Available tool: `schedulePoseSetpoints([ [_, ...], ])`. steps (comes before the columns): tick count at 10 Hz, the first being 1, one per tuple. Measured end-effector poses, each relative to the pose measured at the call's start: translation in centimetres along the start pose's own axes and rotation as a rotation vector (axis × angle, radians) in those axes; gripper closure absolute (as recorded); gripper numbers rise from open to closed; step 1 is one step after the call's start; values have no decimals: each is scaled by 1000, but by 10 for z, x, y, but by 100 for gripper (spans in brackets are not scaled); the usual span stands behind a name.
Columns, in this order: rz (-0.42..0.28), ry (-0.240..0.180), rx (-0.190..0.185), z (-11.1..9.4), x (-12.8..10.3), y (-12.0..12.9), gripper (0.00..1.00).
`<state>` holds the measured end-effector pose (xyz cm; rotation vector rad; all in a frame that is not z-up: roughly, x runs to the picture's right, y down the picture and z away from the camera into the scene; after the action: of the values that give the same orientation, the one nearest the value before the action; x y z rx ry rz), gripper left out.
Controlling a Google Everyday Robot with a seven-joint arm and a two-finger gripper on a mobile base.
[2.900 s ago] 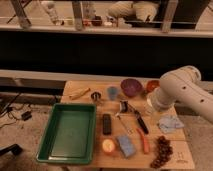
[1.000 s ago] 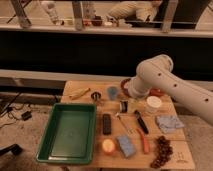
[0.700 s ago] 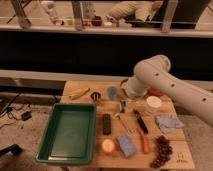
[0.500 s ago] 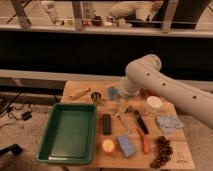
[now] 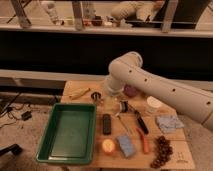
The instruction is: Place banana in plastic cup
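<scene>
Gripper (image 5: pixel 112 94) hung high over back-centre of table (image 5: pixel 175 142), jaws spread, nothing in them, mostly masked by wrist. Nearest: green tray (image 5: pixel 67 132) front left, grapes (image 5: pixel 161 151) front rt. Mid: blue cloth (image 5: pixel 169 123). Far: purple bowl (image 5: pixel 132 91) rt of arm, dark cup (image 5: pixel 96 96) left of it, banana (image 5: pixel 80 93) just left of that cup, flat on tabletop. Plastic cup hidden behind arm.

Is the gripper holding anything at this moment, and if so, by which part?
Nothing is held. The open gripper hangs over the far side of the table; the banana lies there apart from it, untouched.
</scene>
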<state>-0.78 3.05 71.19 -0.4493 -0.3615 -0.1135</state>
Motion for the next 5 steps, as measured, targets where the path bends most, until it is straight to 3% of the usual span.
schedulePoseSetpoints([
  [3, -31, -44, 46, 16, -20, -21, 20],
  [5, -35, -71, 54, 45, -24, -42, 20],
])
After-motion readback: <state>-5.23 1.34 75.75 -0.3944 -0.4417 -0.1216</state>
